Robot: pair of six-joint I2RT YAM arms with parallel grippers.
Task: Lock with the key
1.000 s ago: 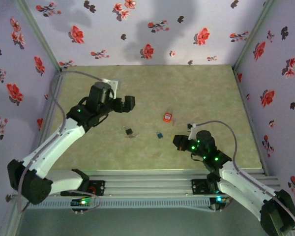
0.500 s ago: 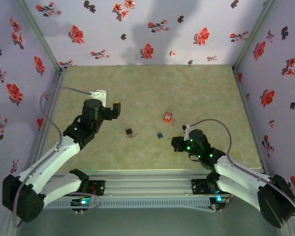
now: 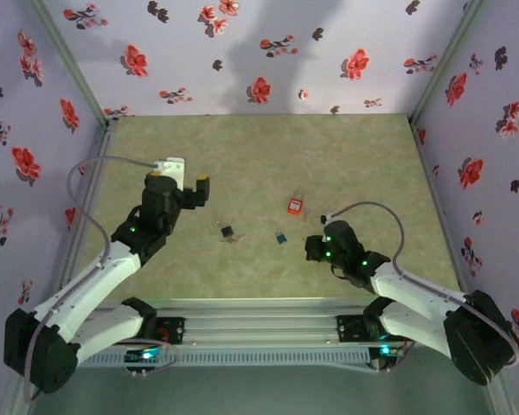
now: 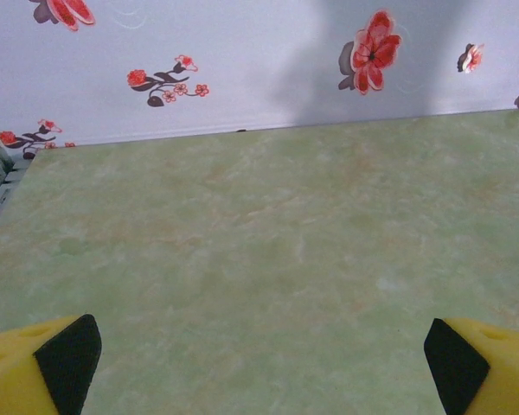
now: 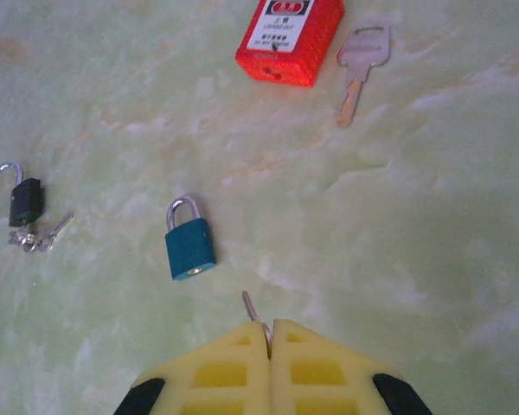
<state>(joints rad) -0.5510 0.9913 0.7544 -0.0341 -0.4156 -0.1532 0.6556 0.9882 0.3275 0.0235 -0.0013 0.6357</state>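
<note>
The right gripper is pressed shut on a small key. The key's blade pokes out past the yellow fingertips and points away from the arm, leaning slightly left. Just ahead and a little left of that tip, the teal padlock lies flat on the table. Its shackle is at the far end and its bottom face is turned toward the key, so its long axis runs roughly in line with the blade. Judging by this, the next move is a short advance with a small leftward correction.

Farther out lie a red padlock with a loose key beside it, and a black padlock with its shackle open. The left gripper is spread wide over bare table, well apart from them.
</note>
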